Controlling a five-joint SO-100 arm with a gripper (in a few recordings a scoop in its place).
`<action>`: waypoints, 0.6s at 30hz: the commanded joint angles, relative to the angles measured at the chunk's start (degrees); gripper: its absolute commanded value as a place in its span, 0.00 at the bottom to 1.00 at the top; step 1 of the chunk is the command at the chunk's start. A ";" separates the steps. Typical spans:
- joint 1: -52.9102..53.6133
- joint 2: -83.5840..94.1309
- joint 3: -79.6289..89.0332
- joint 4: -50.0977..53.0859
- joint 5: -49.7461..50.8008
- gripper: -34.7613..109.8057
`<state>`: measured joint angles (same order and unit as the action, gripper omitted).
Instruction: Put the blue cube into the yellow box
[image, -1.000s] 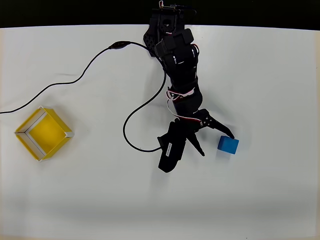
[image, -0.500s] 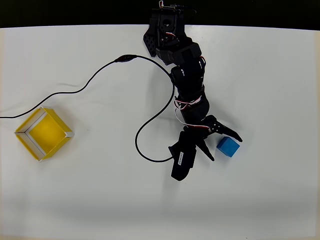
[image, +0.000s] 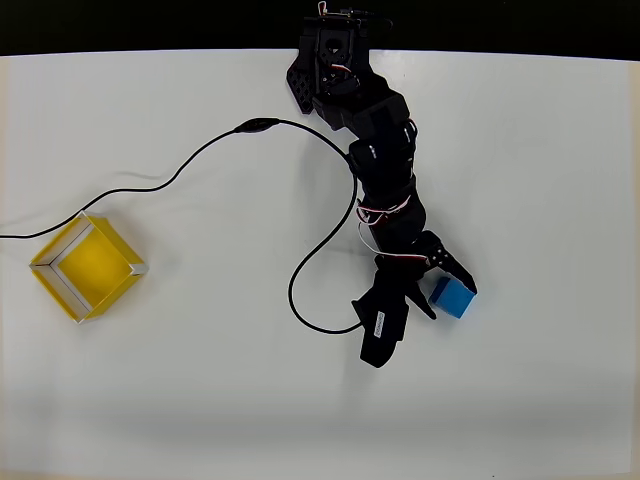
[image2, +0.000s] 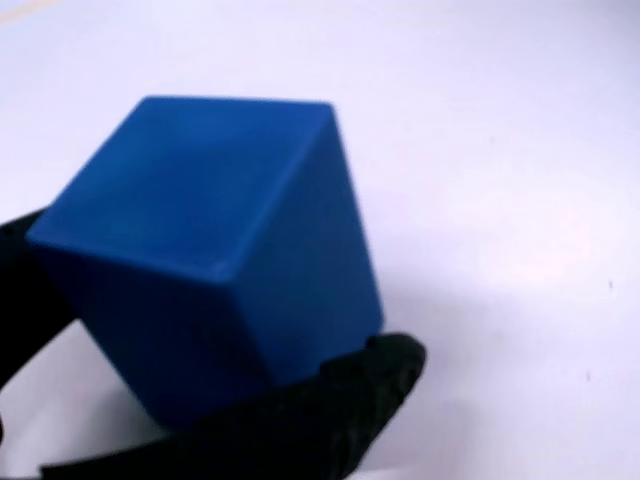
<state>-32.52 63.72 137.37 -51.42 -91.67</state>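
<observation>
The blue cube (image: 455, 298) rests on the white table right of centre in the overhead view. My black gripper (image: 449, 299) has its two fingers pressed against opposite sides of it, one at the cube's upper right edge, the other at its lower left. Up close in the wrist view the blue cube (image2: 210, 250) sits between the black fingertips (image2: 350, 400), touching both. The yellow box (image: 88, 266), a shallow open tray with pale rims, stands far off at the left side of the table.
A black cable (image: 200, 160) runs from the left table edge across to the arm and loops down beside the gripper. The arm's base (image: 330, 50) stands at the table's far edge.
The arm swung right and reached out to the cube. The fingers, spread wide earlier, have drawn in onto the cube's sides, and the cube has shifted slightly down-left.
</observation>
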 joint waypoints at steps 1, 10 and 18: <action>-0.18 4.39 -2.72 1.32 -3.25 0.40; 3.16 7.21 -2.90 3.87 -7.65 0.36; 4.83 10.81 -4.04 5.19 -10.02 0.35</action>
<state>-28.12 65.30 136.23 -45.97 -100.11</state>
